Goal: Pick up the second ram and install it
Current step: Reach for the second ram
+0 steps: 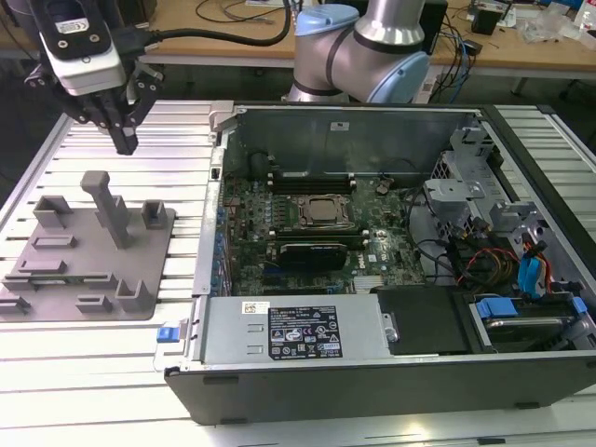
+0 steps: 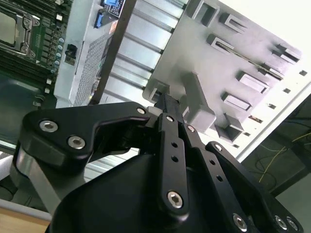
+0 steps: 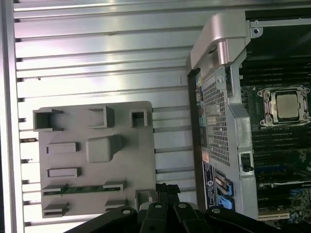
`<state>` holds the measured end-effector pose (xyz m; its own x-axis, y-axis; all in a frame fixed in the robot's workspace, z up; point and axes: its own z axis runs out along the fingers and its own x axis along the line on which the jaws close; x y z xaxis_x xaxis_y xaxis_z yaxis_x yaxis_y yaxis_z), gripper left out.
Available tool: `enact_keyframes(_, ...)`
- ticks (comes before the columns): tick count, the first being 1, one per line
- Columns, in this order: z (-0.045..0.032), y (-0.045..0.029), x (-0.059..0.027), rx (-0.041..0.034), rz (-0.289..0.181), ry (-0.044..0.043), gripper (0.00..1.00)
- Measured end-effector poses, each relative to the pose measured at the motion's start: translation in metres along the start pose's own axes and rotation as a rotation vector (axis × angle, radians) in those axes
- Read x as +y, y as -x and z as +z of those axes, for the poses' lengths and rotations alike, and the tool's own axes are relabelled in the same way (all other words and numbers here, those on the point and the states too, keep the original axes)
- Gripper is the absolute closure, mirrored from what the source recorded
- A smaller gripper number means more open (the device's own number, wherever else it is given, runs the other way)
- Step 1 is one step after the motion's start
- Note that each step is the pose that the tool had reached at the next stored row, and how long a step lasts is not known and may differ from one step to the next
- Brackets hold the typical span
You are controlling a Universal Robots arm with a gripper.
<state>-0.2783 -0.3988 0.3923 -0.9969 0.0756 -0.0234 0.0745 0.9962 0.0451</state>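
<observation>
Approach stage of the pick: my gripper [image 1: 126,142], fingers pressed together on nothing, hangs above the grey fixture plate [image 3: 141,150], where the second ram [image 3: 82,188] lies in its slot. I judge a grasp calls for parted fingers squared to the stick's long edge. Ribbed metal table [image 1: 177,126]; open computer case [image 1: 372,391] beside; desks [image 1: 182,19] behind.

Matt grey plastic fixture plate [image 1: 93,256] on ribbed bare-metal table [image 1: 177,130]; matt black fingers [image 1: 125,138].

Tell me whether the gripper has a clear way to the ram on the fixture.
Probably yes. The ram lies in the fixture with nothing over it. The gripper hangs above the fixture, apart from the ram; the tall post stands nearby, not over the ram.
</observation>
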Motion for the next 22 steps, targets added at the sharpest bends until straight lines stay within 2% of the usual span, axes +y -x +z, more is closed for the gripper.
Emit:
enact_keyframes(3, 0.0, -0.0092, -0.0007, 0.0, 0.0, 0.0, 0.92)
enact_keyframes(5, 0.0, -0.0192, -0.0015, 0.0001, 0.0, 0.0, 0.92)
enact_keyframes(7, -0.0001, -0.0256, -0.0019, 0.0, 0.0, 0.0, 0.92)
enact_keyframes(9, -0.0002, -0.0284, -0.0022, 0.0001, 0.0, -0.0001, 0.92)
enact_keyframes(15, -0.0005, -0.0456, -0.0035, 0.0, 0.0, 0.0, 0.92)
enact_keyframes(20, -0.0007, -0.0557, -0.0042, 0.0001, 0.0, -0.0001, 0.92)
enact_keyframes(22, -0.0007, -0.0621, -0.0047, 0.0001, 0.0, -0.0001, 0.92)
